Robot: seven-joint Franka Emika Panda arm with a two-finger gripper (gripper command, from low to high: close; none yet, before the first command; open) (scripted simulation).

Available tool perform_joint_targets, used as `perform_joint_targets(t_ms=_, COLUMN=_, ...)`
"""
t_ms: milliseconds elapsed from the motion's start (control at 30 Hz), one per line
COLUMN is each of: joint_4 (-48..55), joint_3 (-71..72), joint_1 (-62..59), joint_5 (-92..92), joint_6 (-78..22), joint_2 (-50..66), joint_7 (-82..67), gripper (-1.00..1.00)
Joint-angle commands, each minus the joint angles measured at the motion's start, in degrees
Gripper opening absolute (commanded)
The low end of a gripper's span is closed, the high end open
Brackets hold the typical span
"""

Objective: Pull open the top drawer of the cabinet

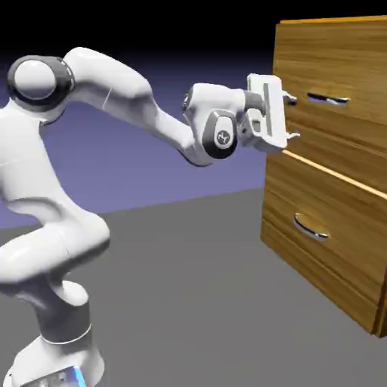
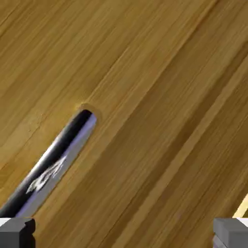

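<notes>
Standing shut, the cabinet (image 1: 332, 166) has its top drawer (image 1: 340, 83) still flush at the exterior view's upper right, so nothing is pulled yet. The gripper (image 1: 289, 116) hovers beside the handle (image 1: 328, 98), jaws spread wide, holding nothing; grasping and pulling remain.

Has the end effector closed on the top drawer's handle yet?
No. In the exterior view the end effector stands open, short of the handle, and the top drawer is still shut.
</notes>
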Motion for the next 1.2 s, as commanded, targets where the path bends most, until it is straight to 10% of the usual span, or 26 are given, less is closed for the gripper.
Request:
perform_joint_targets(t_ms=0, joint_4=0.9, joint_3=2.0, joint_1=-2.0, joint_5=-0.1, joint_6=0.8, joint_2=0.3, joint_7=2.5, gripper=0.0)
perform_joint_targets(t_ms=767, joint_4=21.4, joint_3=39.5, joint_1=-44.3, joint_5=-5.7, joint_6=7.7, joint_2=-1.3, joint_7=38.2, gripper=0.0)
perform_joint_targets(t_ms=800, joint_4=21.4, joint_3=39.5, joint_1=-44.3, joint_5=-5.7, joint_6=7.7, joint_2=-1.3, joint_7=38.2, gripper=-1.0)
perform_joint_targets(t_ms=1167, joint_4=10.1, joint_3=22.3, joint_1=-23.5, joint_5=-2.0, joint_6=10.1, joint_2=2.2, joint_7=32.4, gripper=-1.0)
